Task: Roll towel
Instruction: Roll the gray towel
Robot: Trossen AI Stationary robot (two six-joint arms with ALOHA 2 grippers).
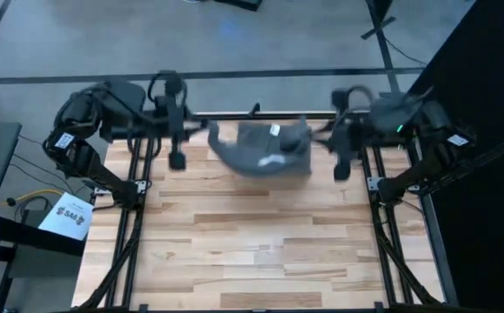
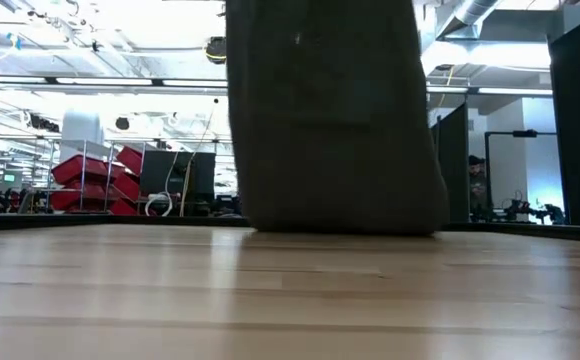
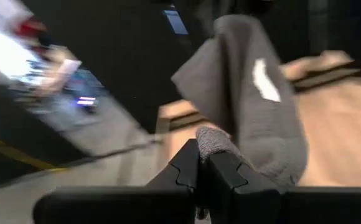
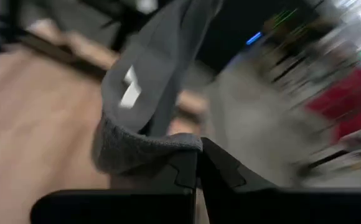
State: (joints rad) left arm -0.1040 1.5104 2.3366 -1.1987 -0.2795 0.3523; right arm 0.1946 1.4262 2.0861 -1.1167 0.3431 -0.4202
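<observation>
High view shows the plain dark grey soft towel point(image 1: 265, 149) held up between the two arms at the far edge of the light wooden slatted table point(image 1: 252, 243), hanging in a sagging swag with its lower fold near the boards. A small white label tag point(image 1: 275, 129) shows on its upper part, and a paler patch lies lower on the cloth.

Left gripper point(image 3: 200, 163), at the towel's left end, has its two dark fingers pressed together on a corner of the cloth, which bunches just above the fingertips in the left wrist view. Right gripper point(image 4: 198, 163), at the towel's right end, is likewise pinched on a rolled edge of the towel in the right wrist view, the rest of the fabric rising away from it with the white tag point(image 4: 129, 87) visible.

Low view has the towel point(image 2: 335, 120) as a broad dark hanging mass filling the middle, its bottom edge at or just above the table surface point(image 2: 290, 300); whether it touches cannot be told. Red bins point(image 2: 95, 180) stand in the room behind, on the left.
</observation>
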